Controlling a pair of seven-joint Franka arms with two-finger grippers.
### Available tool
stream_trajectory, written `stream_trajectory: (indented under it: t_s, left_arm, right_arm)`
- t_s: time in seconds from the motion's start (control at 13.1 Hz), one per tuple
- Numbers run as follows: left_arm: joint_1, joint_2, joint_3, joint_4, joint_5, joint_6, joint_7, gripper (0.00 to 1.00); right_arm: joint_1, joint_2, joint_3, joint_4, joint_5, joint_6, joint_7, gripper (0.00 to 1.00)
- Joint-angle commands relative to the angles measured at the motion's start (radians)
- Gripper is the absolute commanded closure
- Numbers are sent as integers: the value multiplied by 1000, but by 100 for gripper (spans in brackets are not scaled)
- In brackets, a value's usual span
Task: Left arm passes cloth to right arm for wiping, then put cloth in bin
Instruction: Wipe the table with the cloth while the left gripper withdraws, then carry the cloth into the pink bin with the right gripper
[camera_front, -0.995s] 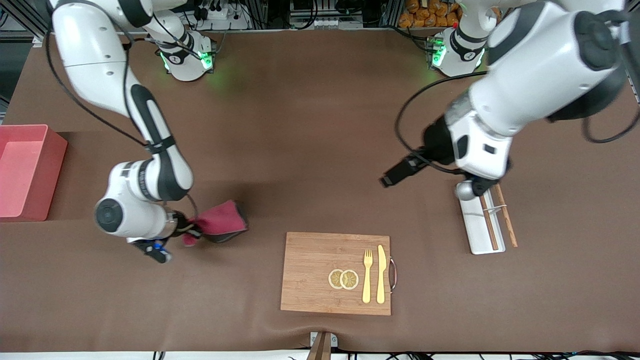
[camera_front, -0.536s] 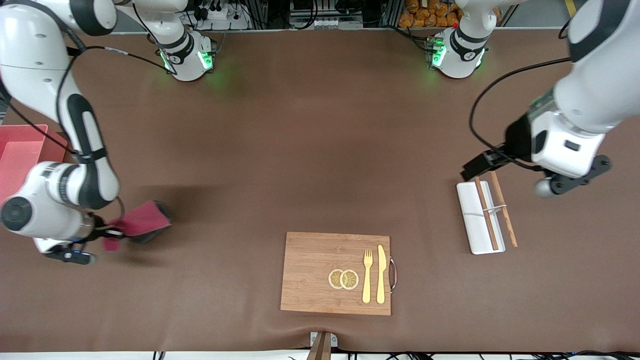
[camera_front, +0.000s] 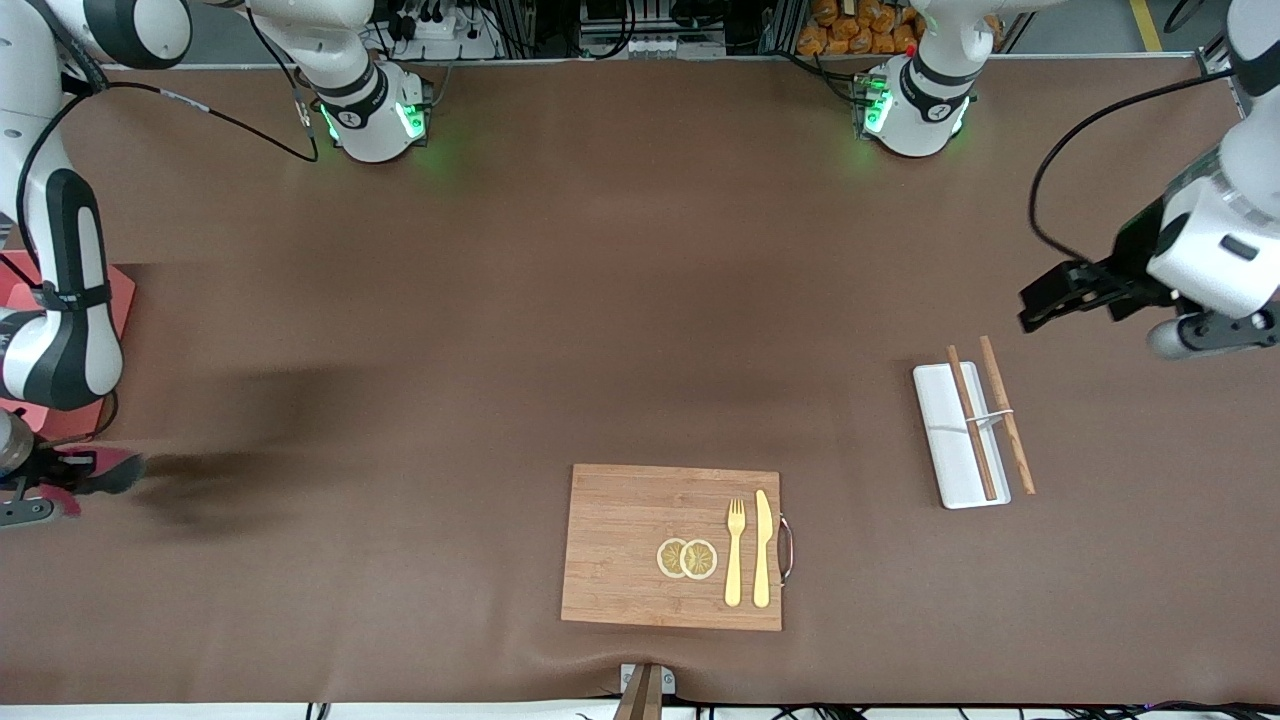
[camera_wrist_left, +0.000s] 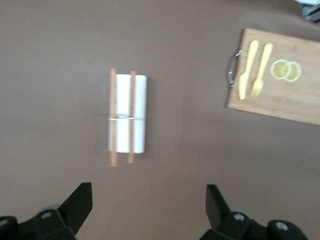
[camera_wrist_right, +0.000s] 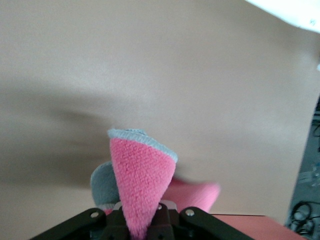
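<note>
Cloth: my right gripper (camera_wrist_right: 142, 226) is clamped shut on the cloth (camera_wrist_right: 142, 187), which hangs above the table at the right arm's end, beside the bin.
Cloth axis: in the right wrist view a folded pink wedge rises from my fingers to a grey-edged tip; its long axis runs straight out from the gripper. In the front view the cloth (camera_front: 100, 472) trails from the gripper toward the table's middle.
Bin: the salmon-pink bin (camera_front: 118, 290) sits at the right arm's end of the table, mostly hidden by my right arm.
Left gripper: my left gripper (camera_wrist_left: 149, 207) hangs with its fingers (camera_wrist_left: 80, 202) spread wide and nothing between them, over bare table at the left arm's end, near the tray.
Surface: a brown mat (camera_front: 600, 300) covers the table; it shows soft creases and a dark shadow next to the cloth.
Tray: a flat white tray (camera_front: 948, 440) carries wooden chopsticks (camera_front: 1004, 415).
Board: a wooden cutting board (camera_front: 620, 540) lies nearer the front camera, bearing a yellow fork (camera_front: 735, 550), a yellow knife (camera_front: 762, 548) and two lemon slices (camera_front: 687, 558).
Room: cables and equipment racks line the edge where the arm bases stand.
</note>
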Motion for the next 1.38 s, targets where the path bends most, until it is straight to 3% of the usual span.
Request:
stream_trajectory:
  t_s: [0.0,0.46,0.69,1.0,1.3]
  left_arm:
    - [-31,-93,85,-102,3,8,111,0]
    - [-37,-192,102,-206,20,-3,122,0]
    - [-36,-199,115,-206,20,-6,124,0]
    - [-31,-194,112,-206,20,-14,115,0]
    - [-30,-187,106,-203,18,-14,109,0]
  right_arm:
    - [29,8,14,-47,-40,32,102,100]
    - [240,8,23,-173,-12,34,528,100]
    - [400,-1,42,-161,191,-93,734,100]
    - [604,5,45,-145,252,-87,1116,100]
    - [632,-45,51,-113,420,-159,1143,100]
